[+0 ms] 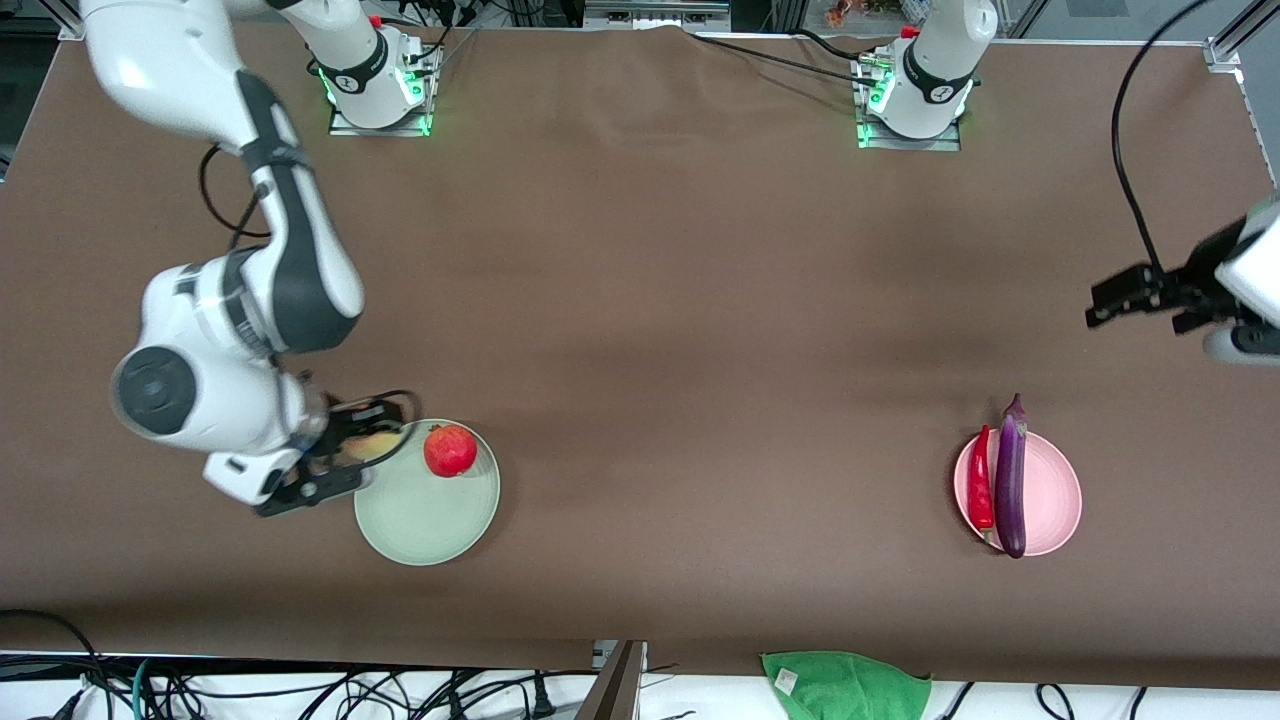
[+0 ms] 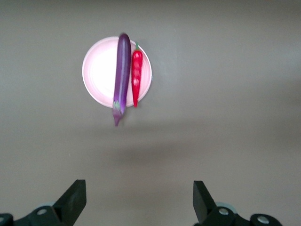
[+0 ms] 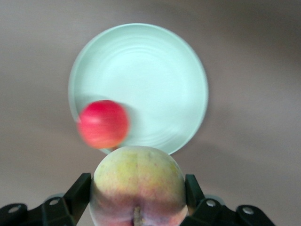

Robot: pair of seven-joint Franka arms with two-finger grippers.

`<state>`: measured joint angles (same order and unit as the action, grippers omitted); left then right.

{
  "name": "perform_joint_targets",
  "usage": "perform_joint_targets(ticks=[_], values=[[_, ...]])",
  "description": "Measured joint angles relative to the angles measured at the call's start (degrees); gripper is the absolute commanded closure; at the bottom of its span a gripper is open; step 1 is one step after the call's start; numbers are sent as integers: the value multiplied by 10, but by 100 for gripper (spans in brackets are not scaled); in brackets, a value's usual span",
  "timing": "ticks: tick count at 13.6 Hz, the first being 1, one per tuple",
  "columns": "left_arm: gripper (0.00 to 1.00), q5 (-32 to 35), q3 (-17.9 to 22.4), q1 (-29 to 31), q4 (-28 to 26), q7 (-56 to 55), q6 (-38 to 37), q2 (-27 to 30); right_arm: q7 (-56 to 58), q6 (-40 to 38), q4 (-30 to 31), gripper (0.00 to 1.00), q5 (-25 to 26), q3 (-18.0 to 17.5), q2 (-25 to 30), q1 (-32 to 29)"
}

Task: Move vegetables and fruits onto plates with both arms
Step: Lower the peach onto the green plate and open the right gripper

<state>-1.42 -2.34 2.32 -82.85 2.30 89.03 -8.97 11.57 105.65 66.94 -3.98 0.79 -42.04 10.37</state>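
The right arm (image 1: 270, 250) is bent down from its base toward its own end of the table (image 1: 640, 300), with the wrist turned low and the right pincer (image 1: 345, 455) held over the rim of the mint green plate (image 1: 430, 520); its fingers (image 3: 77, 193) are clamped on the peach (image 3: 137, 186). The left arm (image 1: 1255, 270) is up over its end of the table, still moving. The left pincer (image 1: 1135, 300) is spread wide and nothing is held between its fingers (image 2: 73, 200).

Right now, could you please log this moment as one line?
right pincer: holds peach over green plate | left pincer: open, moving | pomegranate: plated
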Motion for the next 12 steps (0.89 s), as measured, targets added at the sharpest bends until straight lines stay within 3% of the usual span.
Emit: perform_joint_targets(ticks=[1, 2, 3, 4, 7, 12], values=[[0, 0, 0, -4, -5, -3, -18, 10, 11, 16, 0, 48, 0, 0, -11, -4], [0, 0, 0, -6, -10, -10, -32, 17, 15, 36, 0, 33, 0, -2, -21, -3], [0, 0, 0, -7, -14, -20, -40, 21, 16, 62, 0, 10, 0, -4, -32, 0], [0, 0, 0, -7, -18, -34, -44, 21, 17, 85, 0, 2, 0, -4, -43, 1], [0, 0, 1, -7, -20, -60, -45, 21, 23, 107, -1, 1, 0, -4, -59, 0], [0, 0, 4, -6, -18, -63, -42, 19, 6, 30, -19, 1, 0, -5, -38, 1]])
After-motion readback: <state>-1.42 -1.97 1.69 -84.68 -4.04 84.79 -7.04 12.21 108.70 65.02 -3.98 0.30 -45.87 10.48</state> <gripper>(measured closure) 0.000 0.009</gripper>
